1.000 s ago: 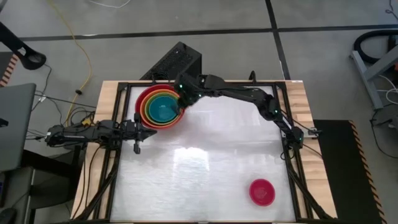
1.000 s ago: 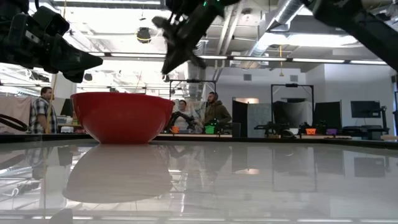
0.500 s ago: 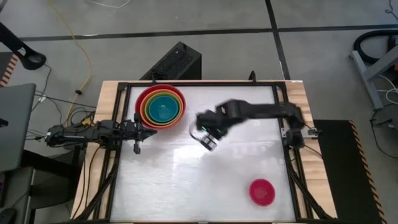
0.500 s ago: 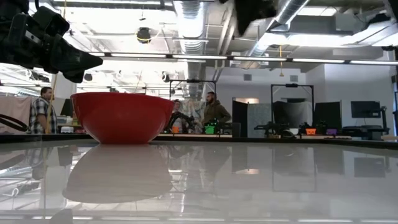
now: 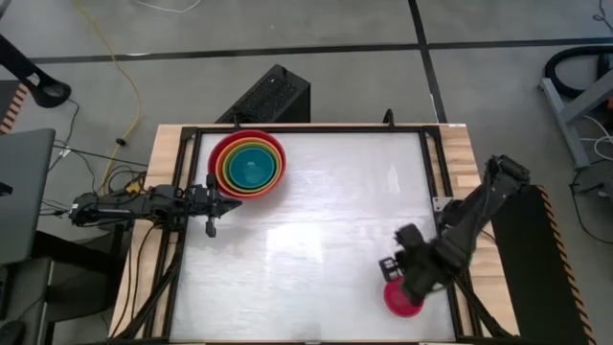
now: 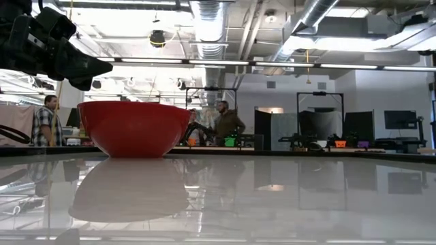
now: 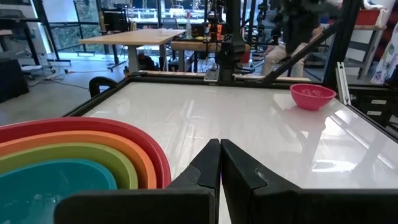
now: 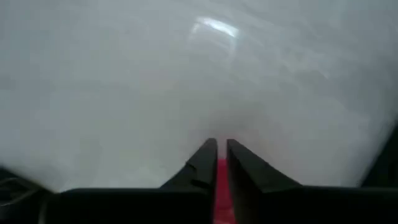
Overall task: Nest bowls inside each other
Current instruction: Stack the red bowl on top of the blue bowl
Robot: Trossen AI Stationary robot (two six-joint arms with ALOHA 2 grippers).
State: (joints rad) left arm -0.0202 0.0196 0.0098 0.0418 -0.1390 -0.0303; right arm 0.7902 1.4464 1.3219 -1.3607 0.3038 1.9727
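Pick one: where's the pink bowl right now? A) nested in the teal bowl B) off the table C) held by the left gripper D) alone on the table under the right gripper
D: the pink bowl sits by itself near the table's front right corner, with the right gripper directly over it, far from the nested stack of four.

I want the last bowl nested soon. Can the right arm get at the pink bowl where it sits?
Probably yes: the right gripper already hangs at the pink bowl, and nothing lies between them on the table.
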